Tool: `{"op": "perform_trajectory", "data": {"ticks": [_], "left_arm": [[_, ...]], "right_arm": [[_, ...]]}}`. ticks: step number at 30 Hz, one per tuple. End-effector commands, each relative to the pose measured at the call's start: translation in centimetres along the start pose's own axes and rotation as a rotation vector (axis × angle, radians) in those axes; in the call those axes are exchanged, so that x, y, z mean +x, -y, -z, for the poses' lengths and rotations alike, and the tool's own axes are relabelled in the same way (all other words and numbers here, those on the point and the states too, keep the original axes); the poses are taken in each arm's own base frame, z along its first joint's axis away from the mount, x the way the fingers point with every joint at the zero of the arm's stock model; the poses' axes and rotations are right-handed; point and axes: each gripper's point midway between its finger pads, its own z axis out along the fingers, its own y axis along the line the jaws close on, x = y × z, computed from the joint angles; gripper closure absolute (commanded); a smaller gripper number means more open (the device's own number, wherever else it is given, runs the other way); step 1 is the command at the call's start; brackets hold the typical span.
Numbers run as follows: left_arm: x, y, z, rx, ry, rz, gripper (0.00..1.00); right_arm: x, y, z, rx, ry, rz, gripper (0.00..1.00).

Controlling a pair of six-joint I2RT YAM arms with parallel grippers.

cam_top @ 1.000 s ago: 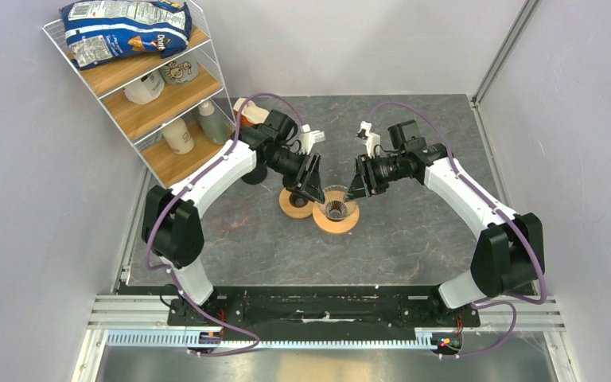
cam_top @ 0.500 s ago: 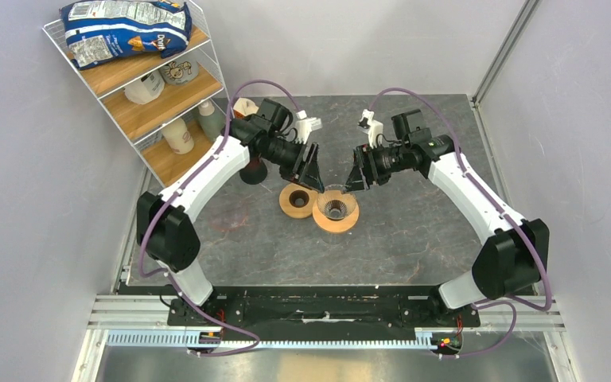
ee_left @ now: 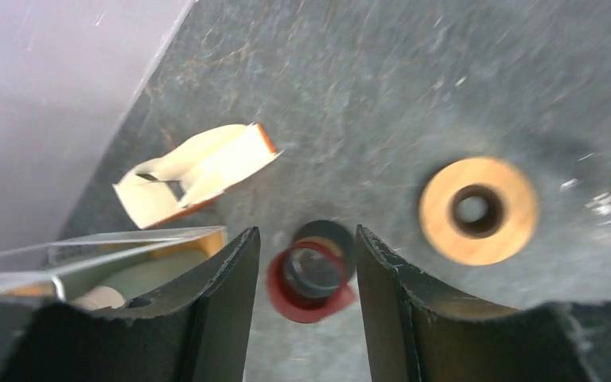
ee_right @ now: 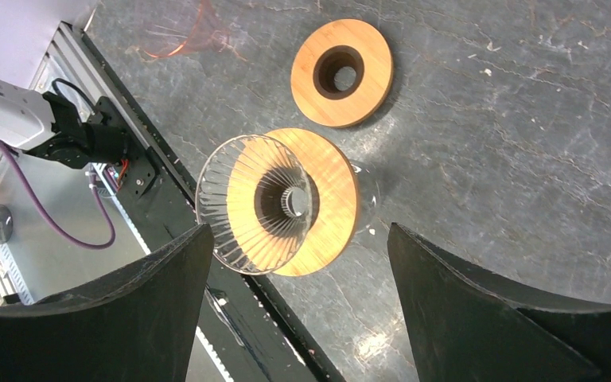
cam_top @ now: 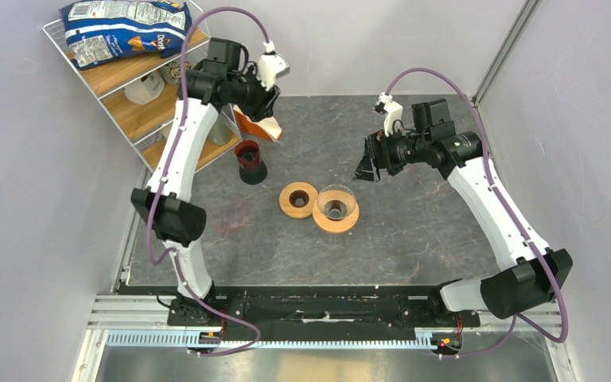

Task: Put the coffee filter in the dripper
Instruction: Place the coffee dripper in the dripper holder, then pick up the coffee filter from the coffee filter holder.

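Note:
The dripper (cam_top: 335, 208), a clear glass cone in a wooden collar, stands mid-table; the right wrist view shows its empty ribbed inside (ee_right: 274, 203). No single coffee filter is in view. An open orange-and-white packet of filters (cam_top: 244, 121) (ee_left: 199, 171) leans at the back left. My left gripper (cam_top: 269, 119) (ee_left: 306, 232) hangs high beside the packet, open and holding nothing. My right gripper (cam_top: 363, 165) (ee_right: 298, 231) is open too, raised to the right of the dripper and apart from it.
A bare wooden ring (cam_top: 298, 199) (ee_right: 342, 72) (ee_left: 477, 211) lies just left of the dripper. A dark cup with a red rim (cam_top: 249, 161) (ee_left: 312, 278) stands under my left gripper. A wire shelf (cam_top: 139, 111) with bottles and a chip bag (cam_top: 123, 28) fills the back left corner.
My left arm has swung up and back from the dripper to the packet. My right arm has drawn back to the right, and its jaws have spread wider.

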Motion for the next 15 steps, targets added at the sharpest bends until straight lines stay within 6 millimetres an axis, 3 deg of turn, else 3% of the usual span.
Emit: {"op": "perform_trajectory", "data": {"ticks": [1, 8, 15], "left_arm": [[2.0, -3.8, -3.4, -0.025, -0.098, -0.428, 0.46], [3.1, -5.9, -8.2, 0.080, -0.114, -0.773, 0.57], [5.8, -7.4, -12.6, 0.151, -0.122, -0.850, 0.60]], "right_arm": [[-1.2, 0.5, 1.0, 0.039, 0.031, 0.040, 0.11], [-1.4, 1.1, 1.5, 0.054, 0.040, 0.030, 0.11], [-0.8, 1.5, 1.7, 0.057, 0.035, 0.006, 0.11]]}}
